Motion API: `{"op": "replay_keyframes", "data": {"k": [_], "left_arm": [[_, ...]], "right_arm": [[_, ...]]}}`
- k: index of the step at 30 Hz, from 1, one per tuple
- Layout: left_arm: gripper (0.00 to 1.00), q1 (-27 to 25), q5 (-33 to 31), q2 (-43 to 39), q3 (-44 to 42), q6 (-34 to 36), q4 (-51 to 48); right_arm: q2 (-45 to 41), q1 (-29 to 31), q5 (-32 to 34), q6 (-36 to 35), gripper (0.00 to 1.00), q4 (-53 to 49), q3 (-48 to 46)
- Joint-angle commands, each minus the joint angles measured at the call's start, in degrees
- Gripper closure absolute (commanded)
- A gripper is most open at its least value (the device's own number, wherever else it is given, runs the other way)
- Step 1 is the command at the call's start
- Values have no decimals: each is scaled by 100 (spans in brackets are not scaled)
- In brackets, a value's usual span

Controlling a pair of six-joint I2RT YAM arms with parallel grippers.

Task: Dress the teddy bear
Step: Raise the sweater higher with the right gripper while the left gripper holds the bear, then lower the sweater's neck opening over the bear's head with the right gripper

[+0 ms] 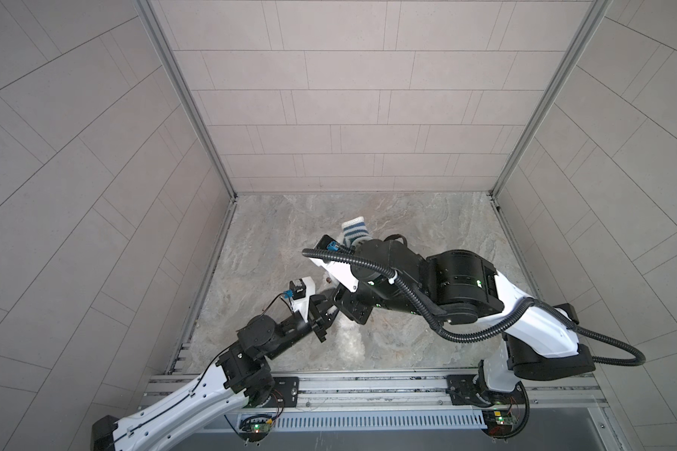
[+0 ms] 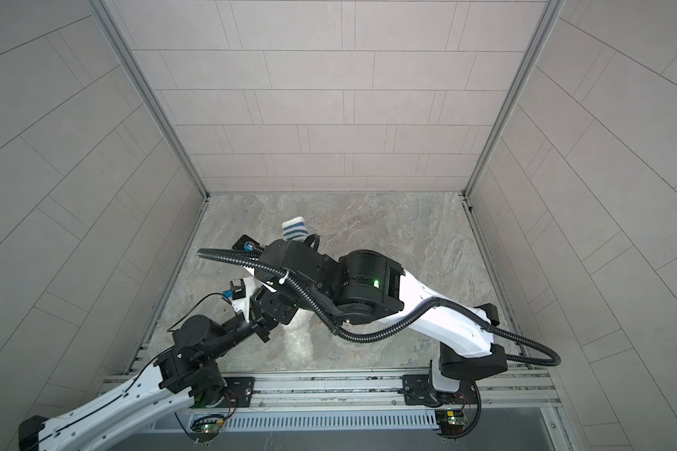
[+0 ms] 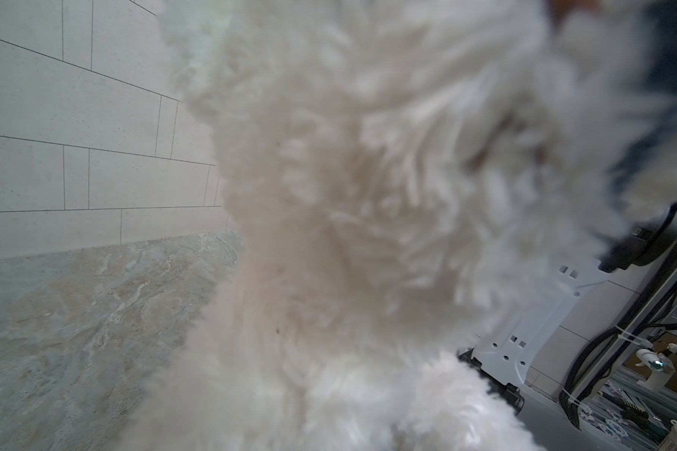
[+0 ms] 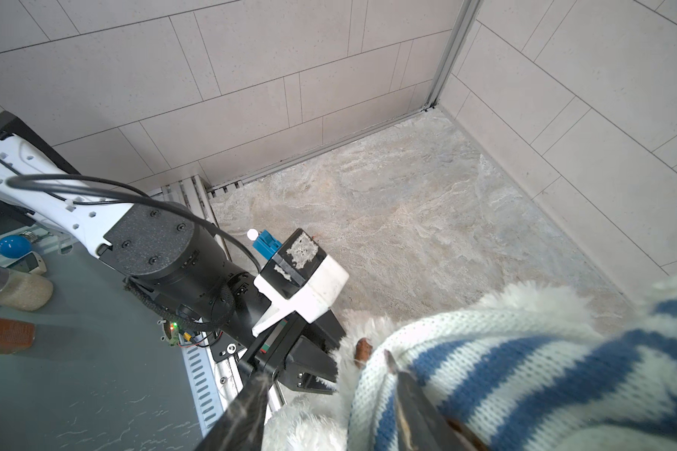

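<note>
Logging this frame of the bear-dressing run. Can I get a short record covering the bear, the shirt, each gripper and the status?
teddy bear: white plush, on the tabletop, largely hidden under the arms in both top views
striped shirt: blue and white knit, over part of the bear; how far on is unclear
left gripper: shut on the bear's fur
right gripper: jaws apart, against the shirt
status: dressing looks under way, not finished
</note>
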Motion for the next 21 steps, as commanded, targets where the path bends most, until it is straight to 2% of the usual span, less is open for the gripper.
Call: {"op": "replay_keyframes", "data": {"k": [1, 4, 9, 13, 17, 21], "left_arm": [[100, -30, -27, -83, -45, -7, 254], [100, -36, -134, 9, -68, 67, 266], [100, -32, -205, 136, -113, 80, 415], [100, -31, -251, 62, -165, 74, 346], [100, -25, -285, -7, -144, 151, 197], [100, -27, -195, 115, -95, 213, 177]], "right_arm": [[-231, 140, 104, -156, 46, 148, 65], [-379, 191, -68, -222, 46, 389, -78], [-785, 192, 12, -121, 47, 740, -490], [-1377, 192, 713, 354, 55, 794, -886], [-2230, 185, 1444, 946, 63, 755, -1734], [-2678, 166, 1612, 1284, 70, 728, -2251]]}}
